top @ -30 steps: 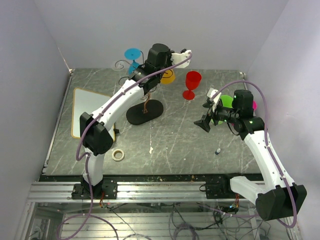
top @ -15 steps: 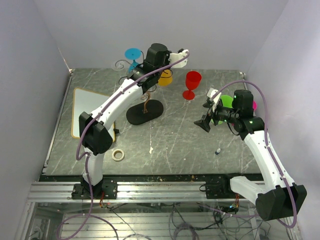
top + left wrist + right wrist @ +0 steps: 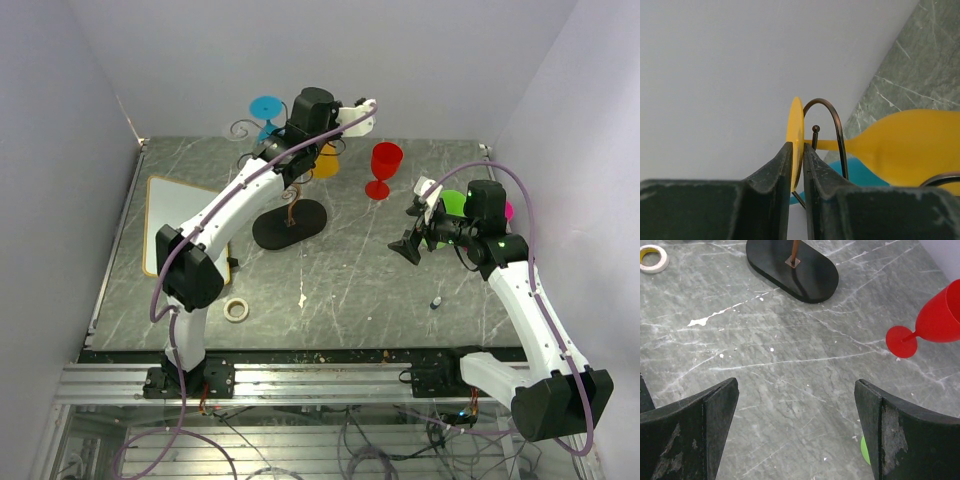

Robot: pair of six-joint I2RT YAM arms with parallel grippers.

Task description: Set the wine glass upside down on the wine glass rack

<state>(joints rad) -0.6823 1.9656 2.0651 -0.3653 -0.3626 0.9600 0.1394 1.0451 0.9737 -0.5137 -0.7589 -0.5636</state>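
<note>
Wine glass rack (image 3: 290,222): black oval base left of centre in top view, bronze wire scrolls above. Step judged: hanging, mid-insertion. Yellow wine glass (image 3: 910,145) at scroll level. Thin stem crosses wire loop beside ball tip, bowl lower right of wrist view, foot disc edge-on at centre. Opaque, plastic-looking. Next likely: seat foot on wire, bowl hanging down, then full release. Left gripper (image 3: 797,150) opening around foot rim. Right gripper (image 3: 795,385) spread wide, empty, over table.
</note>
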